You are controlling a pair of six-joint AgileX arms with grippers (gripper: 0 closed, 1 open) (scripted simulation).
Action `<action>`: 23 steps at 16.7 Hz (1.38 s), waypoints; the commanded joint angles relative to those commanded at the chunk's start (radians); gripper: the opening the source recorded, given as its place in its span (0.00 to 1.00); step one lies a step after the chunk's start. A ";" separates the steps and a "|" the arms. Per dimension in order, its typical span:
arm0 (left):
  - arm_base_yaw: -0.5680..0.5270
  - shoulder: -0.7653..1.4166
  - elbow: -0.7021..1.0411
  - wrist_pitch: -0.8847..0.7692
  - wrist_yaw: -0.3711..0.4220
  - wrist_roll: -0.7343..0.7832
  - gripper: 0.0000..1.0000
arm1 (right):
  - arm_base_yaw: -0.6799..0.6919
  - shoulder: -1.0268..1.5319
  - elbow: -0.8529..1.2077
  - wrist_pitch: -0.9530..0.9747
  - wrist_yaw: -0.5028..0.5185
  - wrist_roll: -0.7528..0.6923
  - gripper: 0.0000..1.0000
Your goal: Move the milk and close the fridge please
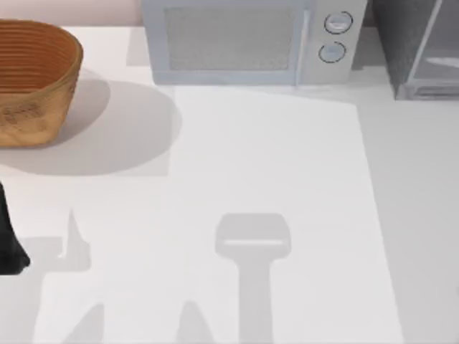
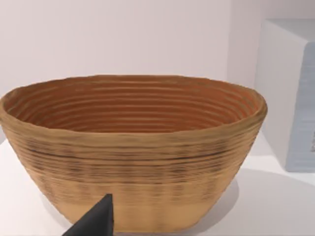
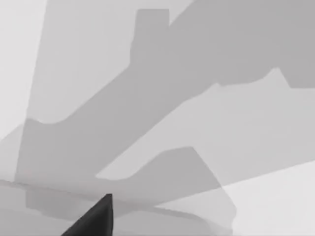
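The fridge stands at the table's back right corner, a grey cabinet with a speckled dark side and a pale panel in a light frame. Whether its door stands open I cannot tell. The milk is out of view. A dark part of my left arm shows at the table's left edge. In the left wrist view a dark tip of my left gripper points at the woven basket close ahead. A dark tip of my right gripper hangs over bare white table crossed by grey shadows.
The woven basket sits at the back left, nothing visible inside it. A light-grey microwave with two round knobs stands at the back centre, left of the fridge. Its side shows beside the basket. The white table carries arm shadows.
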 joint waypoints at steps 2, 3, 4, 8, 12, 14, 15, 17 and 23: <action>0.000 0.000 0.000 0.000 0.000 0.000 1.00 | -0.177 0.199 0.071 0.006 -0.095 -0.198 1.00; 0.000 0.000 0.000 0.000 0.000 0.000 1.00 | -0.265 0.297 0.107 0.012 -0.143 -0.297 1.00; 0.000 0.000 0.000 0.000 0.000 0.000 1.00 | -0.352 0.393 0.143 0.019 -0.191 -0.394 1.00; 0.000 0.000 0.000 0.000 0.000 0.000 1.00 | -0.670 0.741 0.270 0.055 -0.370 -0.752 1.00; 0.000 0.000 0.000 0.000 0.000 0.000 1.00 | -0.909 0.997 0.355 0.085 -0.506 -1.015 1.00; 0.000 0.000 0.000 0.000 0.000 0.000 1.00 | -0.983 1.075 0.378 0.093 -0.548 -1.095 1.00; 0.000 0.000 0.000 0.000 0.000 0.000 1.00 | -1.007 1.100 0.384 0.096 -0.562 -1.120 1.00; 0.000 0.000 0.000 0.000 0.000 0.000 1.00 | -1.025 1.119 0.389 0.098 -0.572 -1.139 1.00; 0.000 0.000 0.000 0.000 0.000 0.000 1.00 | -1.015 1.117 0.384 0.104 -0.566 -1.127 1.00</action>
